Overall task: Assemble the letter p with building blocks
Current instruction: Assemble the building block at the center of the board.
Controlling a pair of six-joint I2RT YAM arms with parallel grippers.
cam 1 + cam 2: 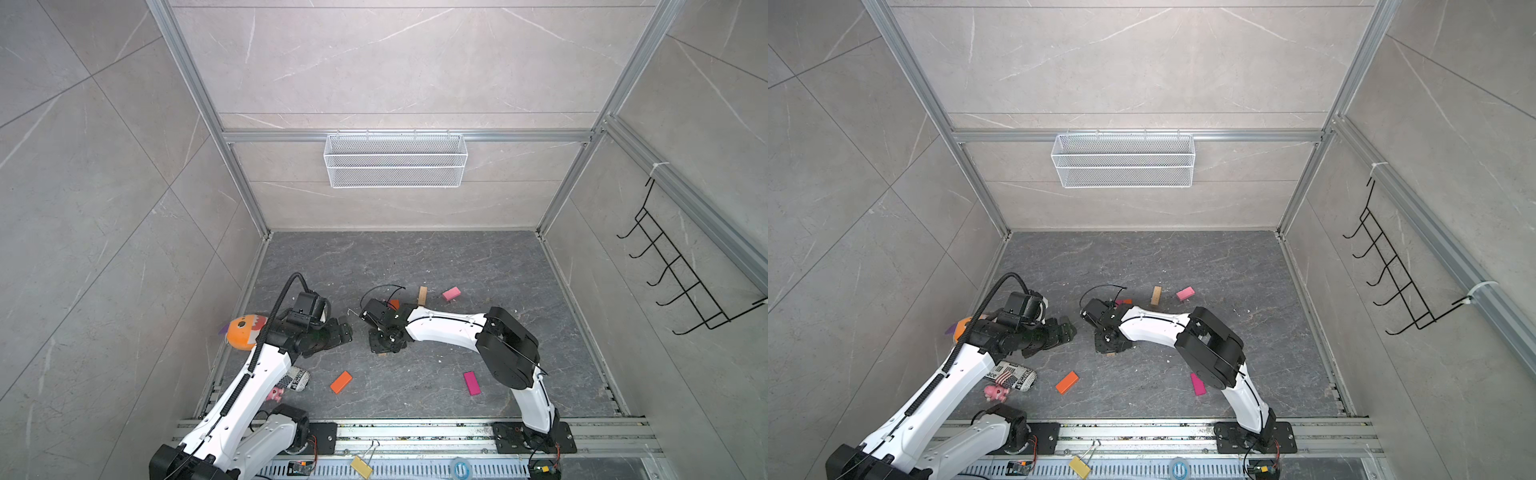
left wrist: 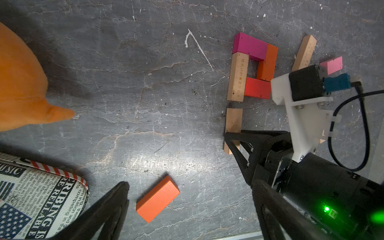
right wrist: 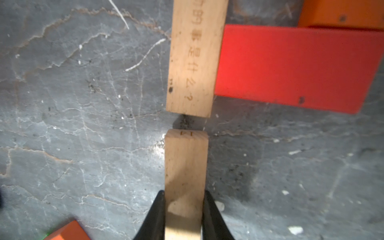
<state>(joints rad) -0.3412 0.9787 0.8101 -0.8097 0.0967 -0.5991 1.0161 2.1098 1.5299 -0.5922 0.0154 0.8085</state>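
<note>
Building blocks point(image 2: 238, 76): you have nine on the bench point(image 2: 145, 83): three tan, two orange, two magenta, one red, one light pink. Left fingers point(image 2: 112, 203) wide apart, empty. Letter p point(image 2: 257, 88) mid-bench, four blocks. Right fingers point(image 3: 153, 218) clamped on one tan block point(image 3: 186, 162), in line with the stem, small gap.

The newsprint pouch point(image 2: 41, 203) reads "MUSIC"; a tan block point(image 3: 193, 62), "是什么?".

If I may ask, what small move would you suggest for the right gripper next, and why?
Probably nudge the held tan block straight ahead until it meets the upper stem block, then release. The right gripper is shut on it, the two blocks lie about in line, and only a narrow gap separates their ends.
</note>
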